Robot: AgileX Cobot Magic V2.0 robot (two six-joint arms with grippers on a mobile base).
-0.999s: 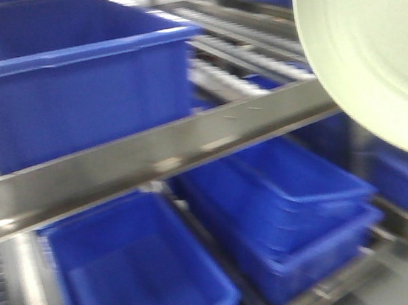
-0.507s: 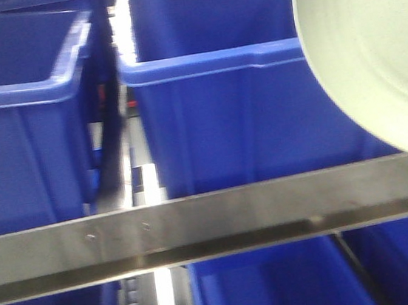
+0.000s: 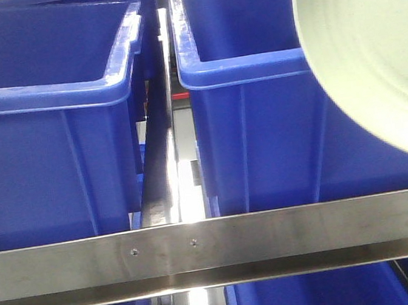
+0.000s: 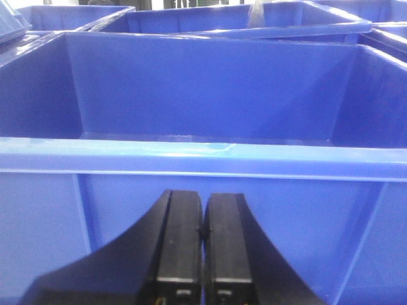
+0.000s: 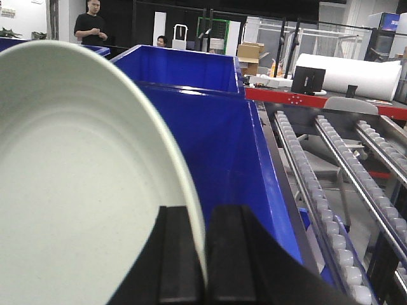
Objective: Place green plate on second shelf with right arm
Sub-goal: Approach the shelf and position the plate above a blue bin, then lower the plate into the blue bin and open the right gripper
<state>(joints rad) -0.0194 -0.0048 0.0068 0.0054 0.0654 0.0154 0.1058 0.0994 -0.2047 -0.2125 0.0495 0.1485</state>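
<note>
Right tool point(image 5: 205, 229) pinching green plate point(image 5: 82, 190) rim, plate on edge above it; left tool point(image 4: 202, 213) pressed together.

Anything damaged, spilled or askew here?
Nothing stands out. The green plate sits clamped by its rim in the right gripper, intact; blue bins stand square behind the steel rail; left gripper is shut, empty.

Pale green plate point(image 5: 82, 190), rim between right fingers point(image 5: 181, 254)
</note>
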